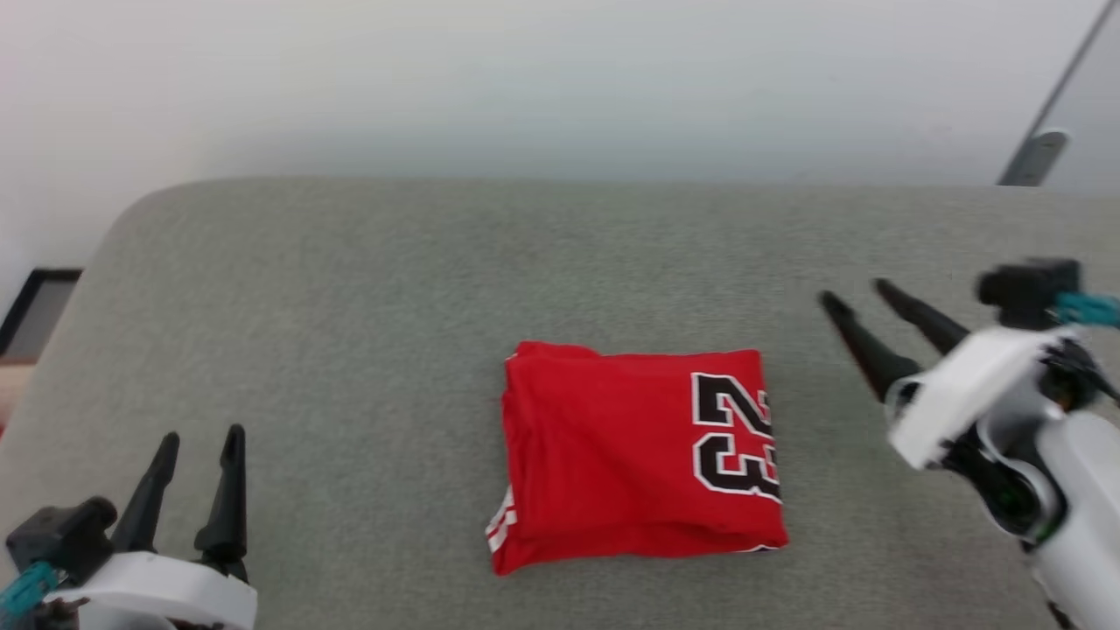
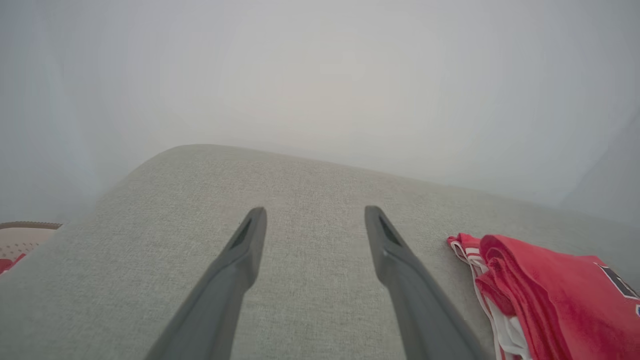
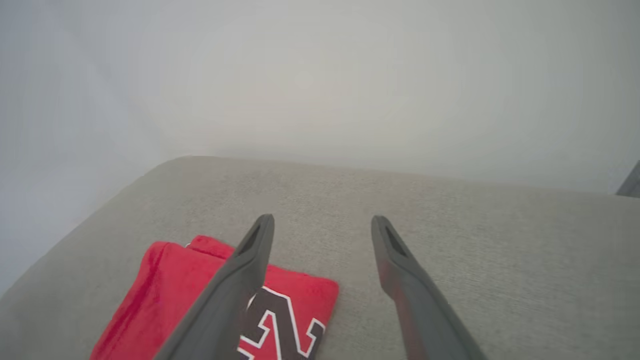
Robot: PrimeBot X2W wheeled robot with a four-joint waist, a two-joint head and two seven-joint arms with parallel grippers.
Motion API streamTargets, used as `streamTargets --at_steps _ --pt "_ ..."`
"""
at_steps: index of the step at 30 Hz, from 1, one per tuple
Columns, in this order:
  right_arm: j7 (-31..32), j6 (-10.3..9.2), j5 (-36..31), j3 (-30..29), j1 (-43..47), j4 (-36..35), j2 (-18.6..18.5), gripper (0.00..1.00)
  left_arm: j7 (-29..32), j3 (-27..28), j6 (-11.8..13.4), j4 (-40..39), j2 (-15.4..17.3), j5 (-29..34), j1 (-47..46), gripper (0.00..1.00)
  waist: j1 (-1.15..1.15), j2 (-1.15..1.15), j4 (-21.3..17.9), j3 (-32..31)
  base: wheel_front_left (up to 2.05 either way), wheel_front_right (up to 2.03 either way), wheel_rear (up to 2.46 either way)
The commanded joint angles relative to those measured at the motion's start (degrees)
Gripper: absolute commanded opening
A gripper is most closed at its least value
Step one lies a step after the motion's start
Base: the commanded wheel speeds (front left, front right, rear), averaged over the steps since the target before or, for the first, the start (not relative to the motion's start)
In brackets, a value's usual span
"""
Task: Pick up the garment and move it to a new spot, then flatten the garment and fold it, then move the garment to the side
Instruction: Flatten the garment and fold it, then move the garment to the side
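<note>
The garment [image 1: 630,451] lies folded into a red rectangle in the middle of the grey surface, its black white-outlined 23 at the right end and striped trim at the lower left corner. My left gripper [image 1: 199,436] stands open at the lower left, well clear of it, with nothing between its fingers. My right gripper [image 1: 860,293] hangs open to the right of the garment, fingers pointing up and left, empty. In the left wrist view the garment [image 2: 550,295] shows at the right of the open left gripper [image 2: 316,214]. In the right wrist view the garment [image 3: 170,295] lies partly behind the left finger [image 3: 235,295].
The grey cushioned surface [image 1: 350,332] has a rounded far left corner and drops off toward a pale wall behind. A dark frame [image 1: 35,311] sits off the left edge. A thin grey pole [image 1: 1046,131] leans at the far right.
</note>
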Motion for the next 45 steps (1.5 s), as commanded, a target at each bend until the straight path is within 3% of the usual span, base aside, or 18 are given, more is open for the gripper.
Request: streamTargets --at_steps 1,11,21,45 --pt "-1.6 -0.1 -0.4 -0.9 1.6 -0.4 -0.8 1.0 -0.2 0.3 0.4 -0.4 0.0 0.4 1.1 1.0 0.0 0.0 -2.5 -1.8 0.0 0.0 0.0" --pt "-10.3 -0.1 -1.9 -4.6 9.9 -2.5 -4.3 1.0 -0.2 2.0 0.9 -1.6 0.6 -0.1 4.4 1.0 0.0 0.0 -5.3 -3.8 0.0 0.0 0.0" --pt "-15.4 -0.1 -3.9 -8.5 16.3 -4.0 -4.0 1.0 -0.2 3.2 0.7 -2.0 1.2 -0.4 5.6 1.0 0.0 0.0 -6.6 -4.7 0.0 0.0 0.0" --pt "-14.1 -0.1 -8.5 -19.2 26.6 -9.4 0.0 1.0 0.0 3.4 0.7 -3.0 1.8 -0.9 7.7 1.0 0.0 0.0 -7.3 -4.6 0.0 0.0 0.0"
